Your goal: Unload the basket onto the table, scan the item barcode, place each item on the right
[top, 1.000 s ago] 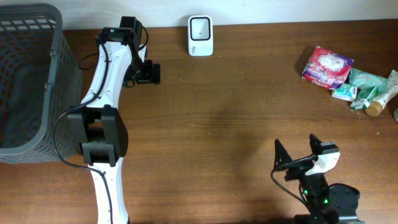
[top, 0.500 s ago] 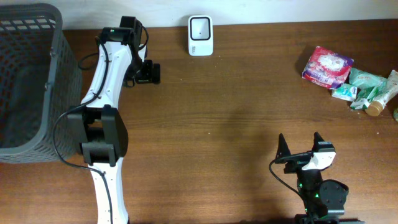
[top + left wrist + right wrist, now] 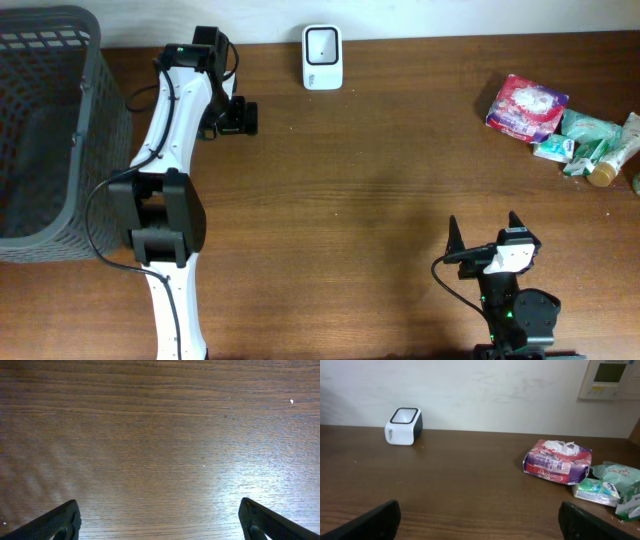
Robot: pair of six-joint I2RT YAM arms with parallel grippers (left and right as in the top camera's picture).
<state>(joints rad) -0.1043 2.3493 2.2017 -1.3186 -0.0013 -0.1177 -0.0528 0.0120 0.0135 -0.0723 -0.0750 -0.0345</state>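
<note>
The white scanner [image 3: 322, 57] stands at the table's far edge, and the right wrist view shows it at far left [image 3: 403, 425]. A red and purple packet [image 3: 526, 107] lies at far right, ahead and right of my right gripper [image 3: 557, 462]. Green packets [image 3: 585, 140] sit just beside it [image 3: 610, 485]. My right gripper [image 3: 485, 235] is open near the front edge, with bare wood between its jaws [image 3: 480, 520]. My left gripper [image 3: 240, 118] is open at far left, over bare wood [image 3: 160, 522]. Neither holds anything.
A grey mesh basket [image 3: 60, 40] fills the left edge beside the left arm. A small brown-capped item [image 3: 601, 175] lies at the end of the pile on the right. A white panel [image 3: 610, 377] hangs on the wall behind.
My right gripper has turned slightly and shifted a little to the right, then settled. The left arm and the items have not moved.
</note>
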